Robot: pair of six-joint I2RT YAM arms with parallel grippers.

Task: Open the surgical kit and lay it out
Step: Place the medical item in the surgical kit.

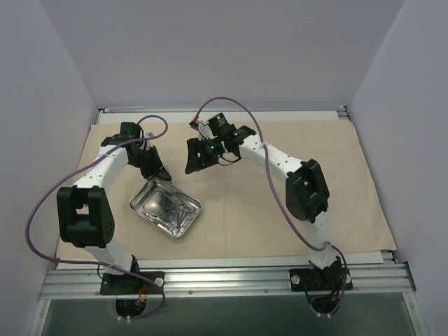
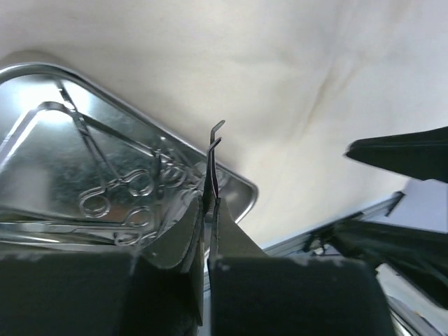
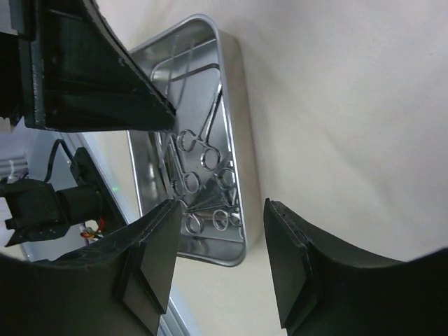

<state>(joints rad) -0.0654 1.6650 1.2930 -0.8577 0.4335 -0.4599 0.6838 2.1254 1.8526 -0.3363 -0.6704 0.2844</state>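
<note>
Left gripper [image 2: 208, 217]: clamped on one slim instrument [image 2: 209, 175], apparently to carry it from tray [image 1: 147, 199] to cloth [image 1: 336, 182].
Instrument: long axis in line with the gripper, curved tips pointing out beyond it; rings hidden.
Tray: on the cloth, near-left, long axis diagonal; other instruments [image 3: 203, 157] lie inside.
Right gripper [image 3: 220, 204]: jaws apart, empty, above the cloth just beyond the tray, likely moving in to take the instrument.

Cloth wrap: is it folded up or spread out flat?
Spread. The beige cloth wrap lies flat as one large sheet, with the steel tray sitting on it.
</note>
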